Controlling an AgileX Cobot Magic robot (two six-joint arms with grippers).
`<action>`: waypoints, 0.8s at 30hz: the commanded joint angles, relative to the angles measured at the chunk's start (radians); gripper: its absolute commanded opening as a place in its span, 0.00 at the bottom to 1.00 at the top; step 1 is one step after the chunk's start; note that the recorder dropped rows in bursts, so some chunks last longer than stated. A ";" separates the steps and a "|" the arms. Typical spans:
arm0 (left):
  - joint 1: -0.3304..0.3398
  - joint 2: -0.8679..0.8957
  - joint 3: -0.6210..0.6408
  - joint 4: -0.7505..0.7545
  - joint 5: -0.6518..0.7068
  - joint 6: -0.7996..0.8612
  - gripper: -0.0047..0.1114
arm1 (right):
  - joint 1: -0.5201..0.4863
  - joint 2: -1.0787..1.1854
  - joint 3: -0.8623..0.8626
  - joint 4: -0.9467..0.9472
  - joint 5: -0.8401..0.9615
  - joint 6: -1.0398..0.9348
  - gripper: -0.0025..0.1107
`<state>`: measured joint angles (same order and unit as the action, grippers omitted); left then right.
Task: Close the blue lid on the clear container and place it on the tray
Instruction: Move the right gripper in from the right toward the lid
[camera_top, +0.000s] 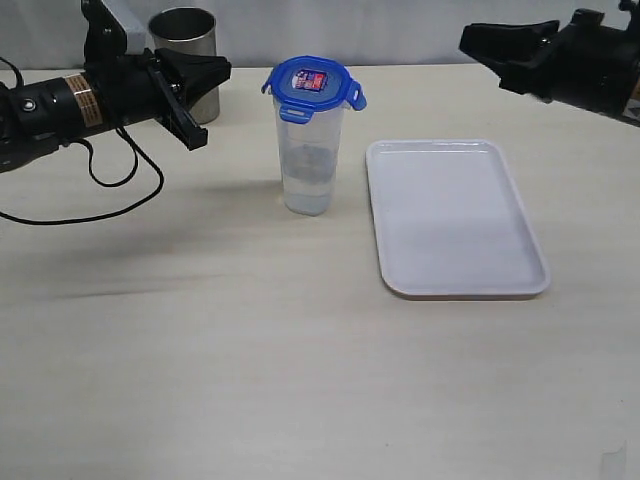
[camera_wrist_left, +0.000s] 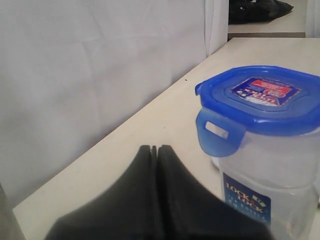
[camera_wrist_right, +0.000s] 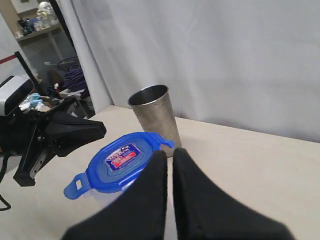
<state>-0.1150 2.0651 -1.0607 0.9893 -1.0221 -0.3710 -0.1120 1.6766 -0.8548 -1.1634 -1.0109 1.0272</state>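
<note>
Round bright-blue plastic lid (camera_top: 312, 82) is seated atop tall clear plastic container (camera_top: 308, 165), which is stood upright on beige table (camera_top: 250, 360) just beside flat white rect. tray (camera_top: 455, 275), not on it. L gripper (camera_top: 222, 68) & R gripper (camera_top: 470, 40) are held w/ jaws together, empty.

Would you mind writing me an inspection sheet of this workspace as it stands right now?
Surface: beige table, no spills seen.
Job's things: blue lid sits on the clear container, flaps flared outward, apparently unlatched; the container stands on the table beside the tray, apart from it; the tray holds nothing.
Clutter: steel cup behind the left gripper.
Grippers: left gripper and right gripper both shut, empty, raised on either side of the container.
Cables: black cable loops down near the left gripper.
Surroundings: white curtain behind the table.
</note>
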 joint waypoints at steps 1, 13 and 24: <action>-0.001 0.001 -0.001 -0.009 0.023 0.004 0.04 | 0.005 0.134 -0.102 -0.016 -0.083 -0.038 0.06; -0.001 0.001 -0.001 -0.003 0.050 0.004 0.04 | 0.185 0.260 -0.232 -0.023 0.248 -0.076 0.06; -0.001 0.001 -0.001 0.023 0.041 0.001 0.04 | 0.208 0.311 -0.239 0.059 0.211 -0.186 0.06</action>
<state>-0.1150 2.0651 -1.0607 0.9957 -0.9738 -0.3693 0.0837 1.9743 -1.0830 -1.1357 -0.8091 0.8912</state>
